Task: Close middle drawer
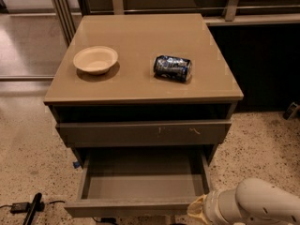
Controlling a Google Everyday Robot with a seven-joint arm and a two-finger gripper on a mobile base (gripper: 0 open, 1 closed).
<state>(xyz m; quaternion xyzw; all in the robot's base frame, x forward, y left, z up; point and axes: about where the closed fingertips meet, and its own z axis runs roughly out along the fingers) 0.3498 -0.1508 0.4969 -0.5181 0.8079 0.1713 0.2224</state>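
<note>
The middle drawer (140, 186) is pulled out wide from the low grey-brown cabinet (140, 95). Its box is empty inside, and its plain flat front (126, 208) runs along the bottom of the camera view. Above it sits the taller drawer front with small pale scratch marks (143, 132), pushed in. My white arm (255, 205) comes in from the bottom right. My gripper (196, 211) is at its pale tan tip, right by the right end of the open drawer's front. Most of it is in view, just above the frame's lower edge.
On the cabinet top lie a beige bowl (95, 59) at the left and a crushed dark blue can (172, 68) on its side at the right. A black cable and plug (28, 207) lie on the speckled floor at the lower left. A dark wall panel (262, 64) stands to the right.
</note>
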